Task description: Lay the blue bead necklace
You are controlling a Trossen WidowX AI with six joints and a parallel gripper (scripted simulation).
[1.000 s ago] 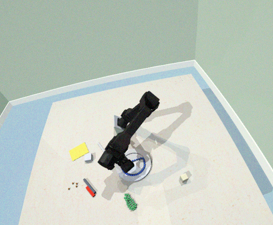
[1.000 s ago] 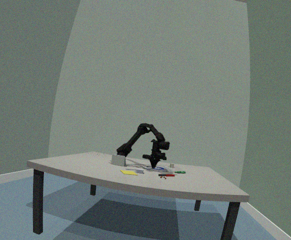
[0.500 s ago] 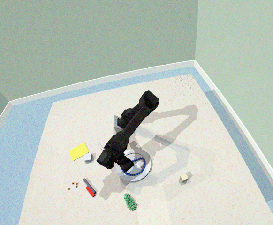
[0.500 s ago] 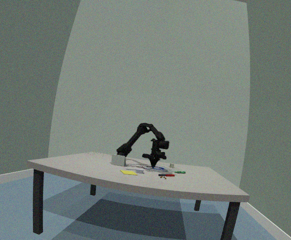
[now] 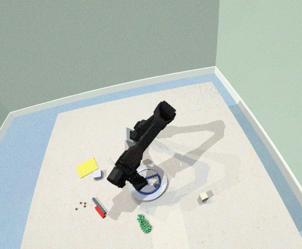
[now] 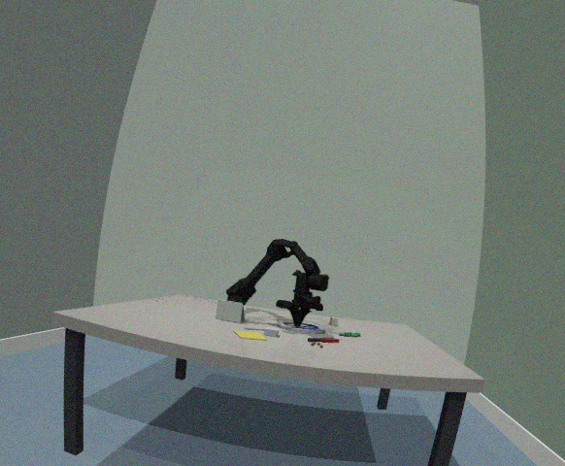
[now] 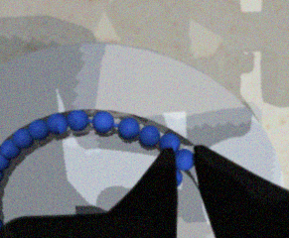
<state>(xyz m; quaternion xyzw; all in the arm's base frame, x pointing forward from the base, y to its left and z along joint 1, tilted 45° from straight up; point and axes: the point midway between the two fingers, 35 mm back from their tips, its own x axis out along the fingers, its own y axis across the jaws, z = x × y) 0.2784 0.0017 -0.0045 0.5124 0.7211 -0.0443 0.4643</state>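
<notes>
The blue bead necklace (image 5: 160, 182) (image 7: 103, 122) lies on the pale round bead board (image 5: 164, 189) (image 7: 149, 74). In the wrist view most of its visible beads follow the dark curved groove; near the fingers the chain bends inward, off the groove line. In the top view a short stretch runs nearly straight across the board, inside the groove's back arc. My gripper (image 7: 183, 155) (image 6: 298, 324) points down low at the board and is shut on the necklace, with one bead showing between its fingertips. The fingers hide some beads, and the arm covers the board's left part in the top view.
A pile of green beads (image 5: 144, 224) lies in front of the board. To the left are a red and dark grey bar (image 5: 99, 211), several brown beads (image 5: 84, 206), a yellow sheet (image 5: 87, 167) and a pale block (image 5: 97, 173). A cream cube (image 5: 203, 196) stands right.
</notes>
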